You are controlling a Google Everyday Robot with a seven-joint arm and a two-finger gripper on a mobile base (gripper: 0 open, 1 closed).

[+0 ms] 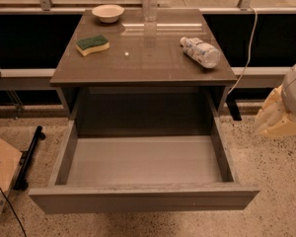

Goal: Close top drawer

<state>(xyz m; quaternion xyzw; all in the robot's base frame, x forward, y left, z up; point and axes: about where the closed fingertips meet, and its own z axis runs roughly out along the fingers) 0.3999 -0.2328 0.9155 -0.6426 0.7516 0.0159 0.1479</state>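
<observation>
The wide grey top drawer point(143, 199) with a flat front is pulled far out at 6 o'clock, under the shiny brown surface point(143, 63). On the surface are a green and yellow sponge point(92, 45) at 10 o'clock, a small white bowl point(108, 13) at 11 o'clock, and a clear plastic bottle point(201, 52) lying down at 2 o'clock. The pale cream gripper point(278, 120) hangs at 3 o'clock, well apart from the drawer, and it is closed.
</observation>
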